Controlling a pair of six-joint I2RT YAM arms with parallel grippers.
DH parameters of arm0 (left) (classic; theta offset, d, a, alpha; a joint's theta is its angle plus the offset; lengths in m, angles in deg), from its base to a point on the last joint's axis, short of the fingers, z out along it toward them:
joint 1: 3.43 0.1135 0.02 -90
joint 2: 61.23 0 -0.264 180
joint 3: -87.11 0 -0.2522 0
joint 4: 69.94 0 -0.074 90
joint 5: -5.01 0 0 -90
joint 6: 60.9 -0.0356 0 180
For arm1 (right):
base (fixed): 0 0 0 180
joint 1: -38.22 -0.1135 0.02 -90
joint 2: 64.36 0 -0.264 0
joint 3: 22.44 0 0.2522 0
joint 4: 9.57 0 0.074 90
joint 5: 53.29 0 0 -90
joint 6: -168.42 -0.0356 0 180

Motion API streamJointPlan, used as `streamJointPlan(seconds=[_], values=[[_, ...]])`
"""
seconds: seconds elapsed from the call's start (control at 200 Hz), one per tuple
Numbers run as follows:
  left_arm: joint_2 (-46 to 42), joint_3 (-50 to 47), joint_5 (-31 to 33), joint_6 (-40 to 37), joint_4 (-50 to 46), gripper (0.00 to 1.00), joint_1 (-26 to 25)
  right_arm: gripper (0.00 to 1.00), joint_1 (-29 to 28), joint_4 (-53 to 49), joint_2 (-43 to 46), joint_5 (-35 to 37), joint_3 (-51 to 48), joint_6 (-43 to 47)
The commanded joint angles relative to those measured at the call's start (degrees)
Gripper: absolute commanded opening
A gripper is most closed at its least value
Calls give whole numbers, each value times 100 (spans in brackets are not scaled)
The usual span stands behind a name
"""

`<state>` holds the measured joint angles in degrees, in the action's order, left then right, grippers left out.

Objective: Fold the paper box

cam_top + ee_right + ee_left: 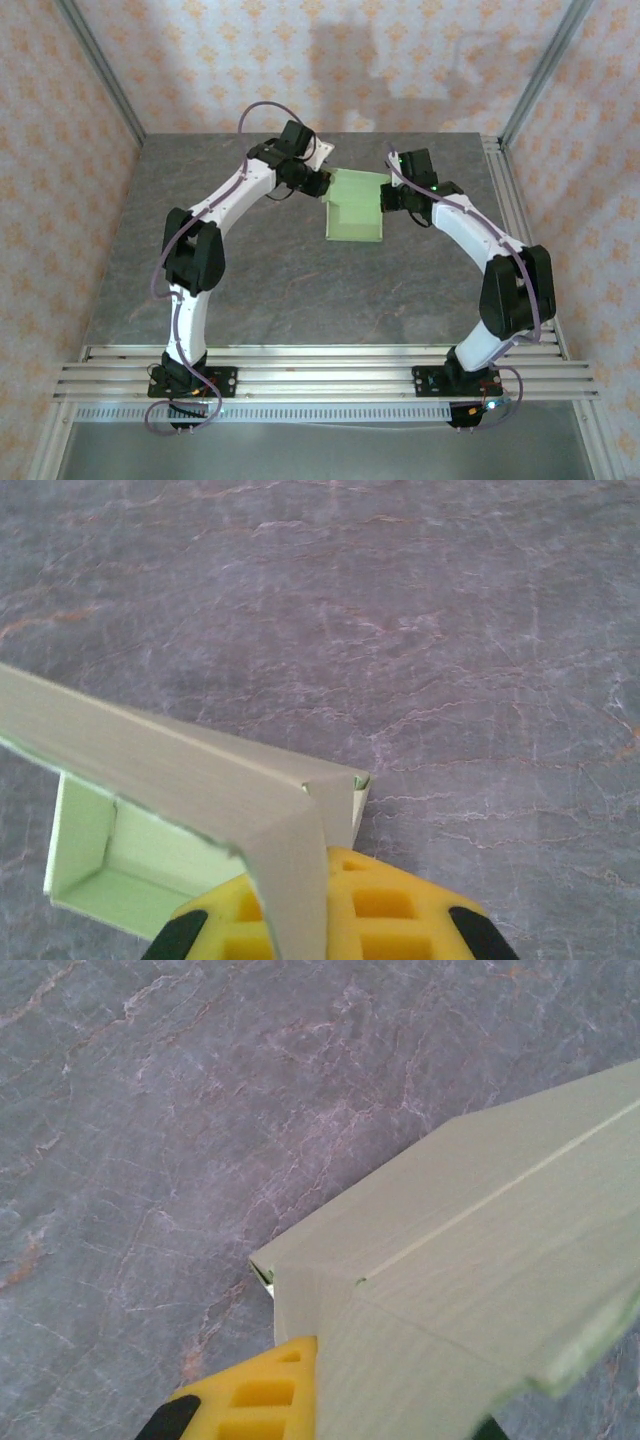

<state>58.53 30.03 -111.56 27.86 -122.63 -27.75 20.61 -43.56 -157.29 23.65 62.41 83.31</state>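
**Two pinches hold paper box (355,205) mid-fold**

At the middle of the bench (250,290), the left jaws and right jaws each clamp shut on an opposite edge of the pale green card. Light, thin and easily creased, it likely handles best when gripped close beside its scored folds.

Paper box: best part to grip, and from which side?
Take the paper box by the thin raised walls at its far end, sideways: left gripper on the left, right gripper on the right. Its base looks flat, so probably only those edges fit the jaws.
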Motion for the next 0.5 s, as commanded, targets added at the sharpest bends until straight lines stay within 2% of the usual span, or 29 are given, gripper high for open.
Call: streamJointPlan(seconds=[0.0, 0.11, 0.35, 0.495], values=[[-101, 15, 546, 695, 306, 0, -147, 0, -77, 804, 186, 570, -224, -766], [-5, 80, 944, 906, 422, 0, -282, 0, -263, 1262, 243, 900, -506, -1074], [9, -238, 1084, 1518, 1144, 0, -307, 0, -324, 2076, 369, 1722, -1143, -1574], [59, -389, 1056, 1656, 1484, 0, -362, 0, -353, 2584, 413, 1860, -1439, -1513]])
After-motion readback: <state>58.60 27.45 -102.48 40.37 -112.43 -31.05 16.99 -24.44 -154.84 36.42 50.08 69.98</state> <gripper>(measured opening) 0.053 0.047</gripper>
